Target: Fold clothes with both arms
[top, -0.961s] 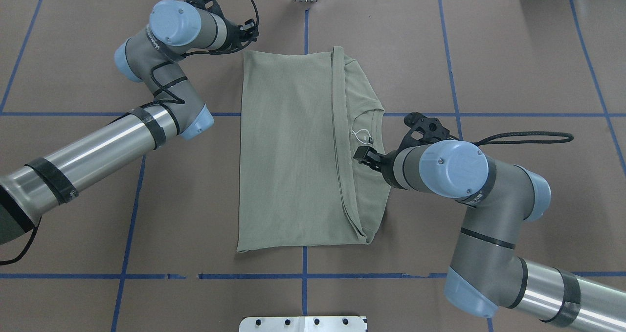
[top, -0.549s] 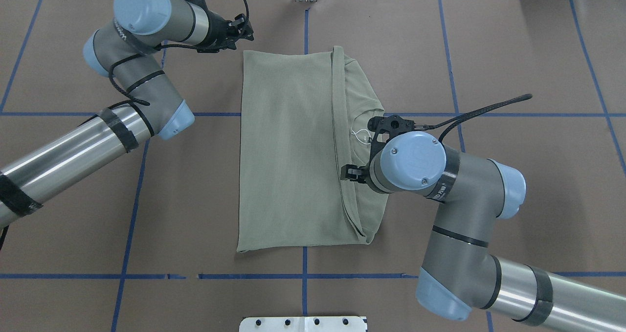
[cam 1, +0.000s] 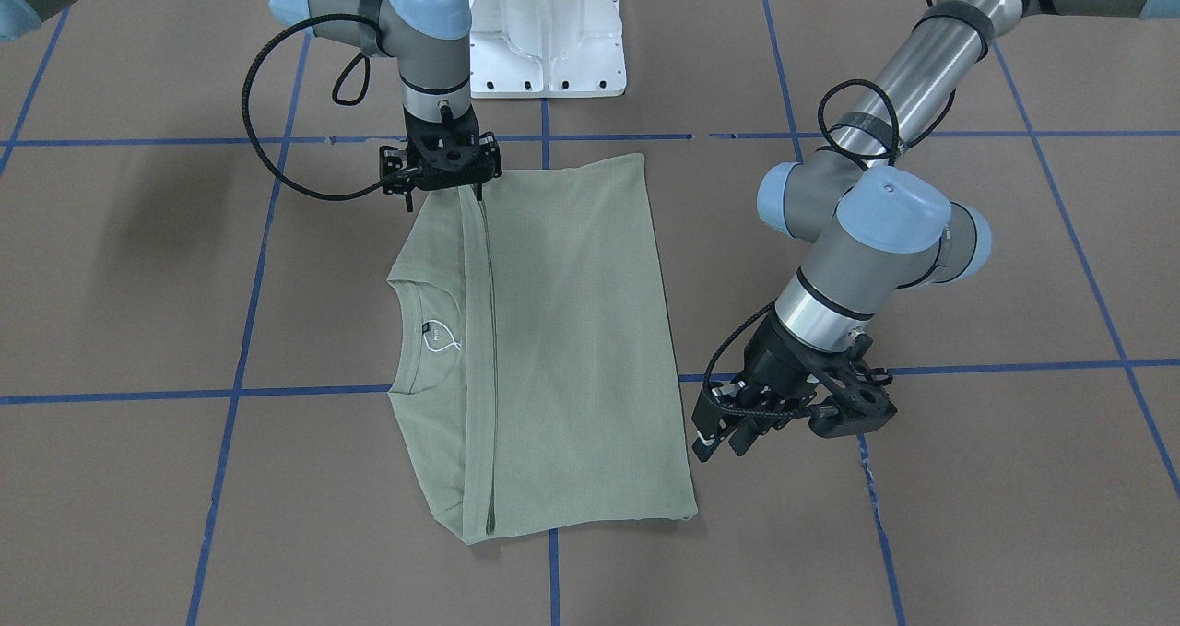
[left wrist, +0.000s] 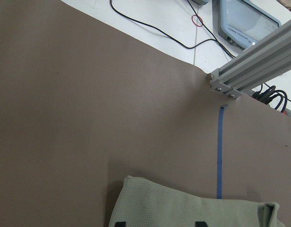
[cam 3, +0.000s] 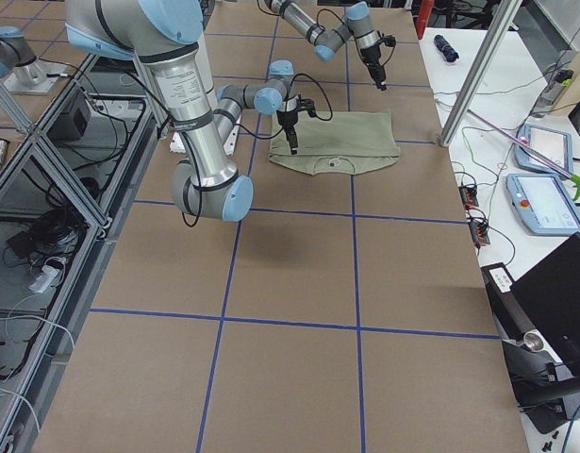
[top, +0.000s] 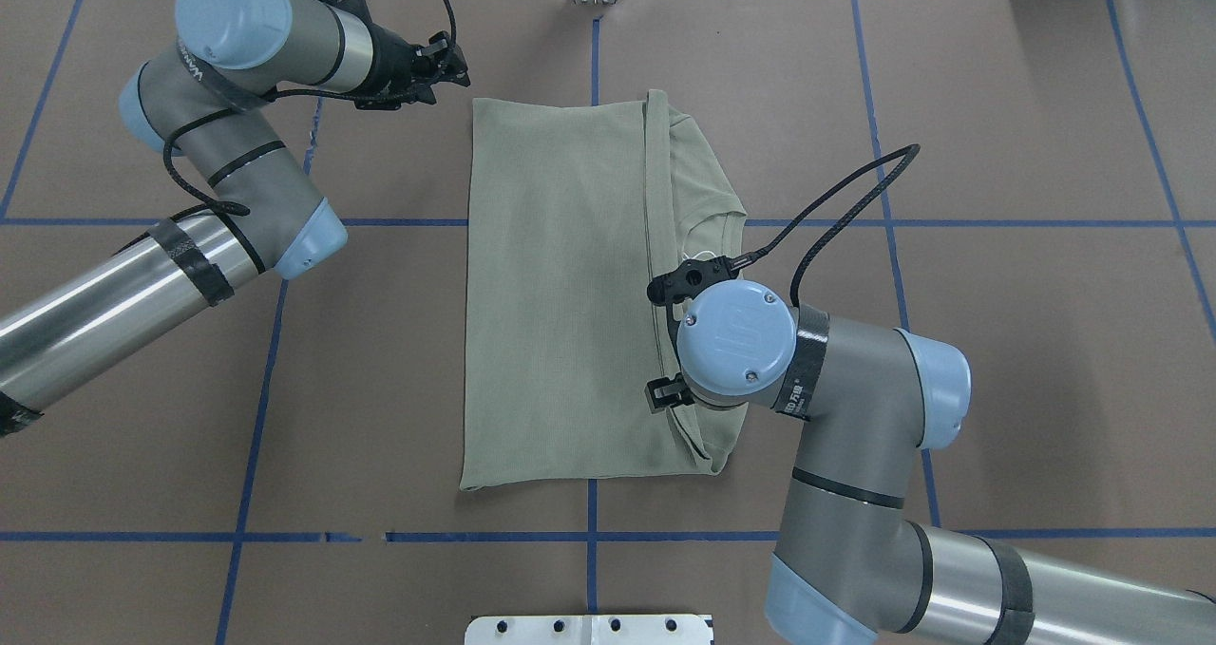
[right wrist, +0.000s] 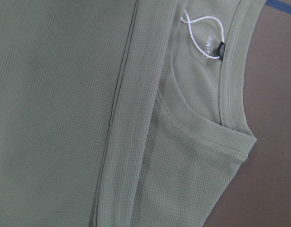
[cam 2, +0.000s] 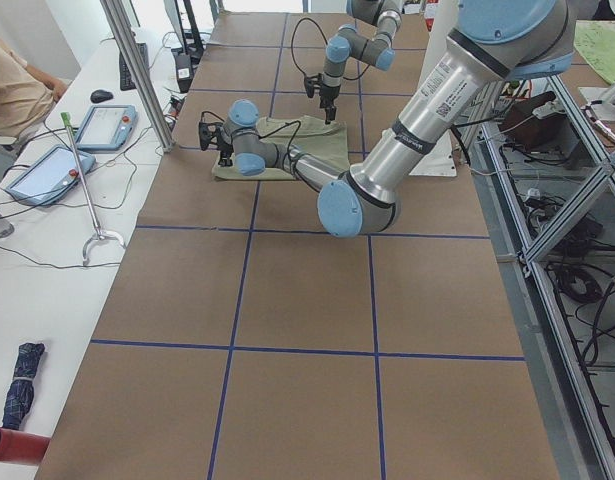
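**Folded shirt at table centre, both claws apart**

The sage-green shirt [top: 560, 294] lies flat in the middle of the brown table [top: 997, 341], which is crossed by blue tape lines [top: 1045, 222]. One broad panel is folded over the body. It leaves a narrow strip uncovered on the robot's right, where the round neckline shows. Inside the collar sit the black neck label [right wrist: 220, 48] and its white string loop [right wrist: 197, 28].

The right gripper [cam 1: 445, 194] points straight down at the shirt's edge nearest the robot's base, close to where the fold line ends. Its fingers stand apart and nothing is held between them. The tips do not touch the cloth.

The left gripper [cam 1: 721, 446] hangs tilted above bare table, just beside the shirt's far corner on the robot's left and clear of the fabric. Its wrist camera shows two dark fingertips [left wrist: 119, 223] well separated — again gripping nothing.
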